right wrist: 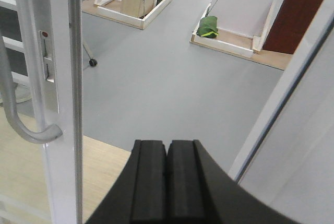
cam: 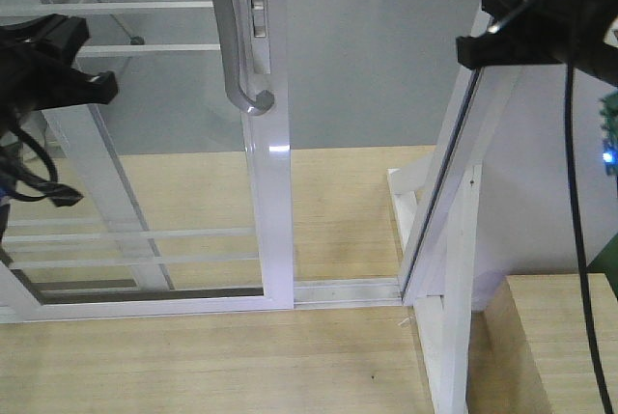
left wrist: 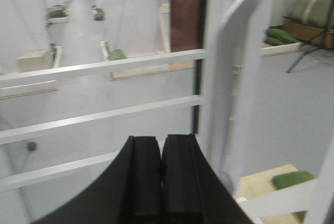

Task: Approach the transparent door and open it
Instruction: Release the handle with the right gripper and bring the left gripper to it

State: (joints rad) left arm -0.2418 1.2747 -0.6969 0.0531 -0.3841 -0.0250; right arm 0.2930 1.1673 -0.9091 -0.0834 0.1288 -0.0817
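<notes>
the transparent door (cam: 273, 204) stands ahead, filling left and centre. the left gripper (left wrist: 161, 145) hangs before its barred glass and the right gripper (right wrist: 167, 148) just right of its frame. both sets of jaws are pressed together, empty. the curved grey handle (cam: 235, 40) is untouched.

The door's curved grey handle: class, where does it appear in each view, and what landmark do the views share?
Exterior front: handle top centre, hook end turned right.
Left wrist: upper right, blurred.
Right wrist: left edge, hook low.
Shared landmark: the door's white stile beside it.
</notes>
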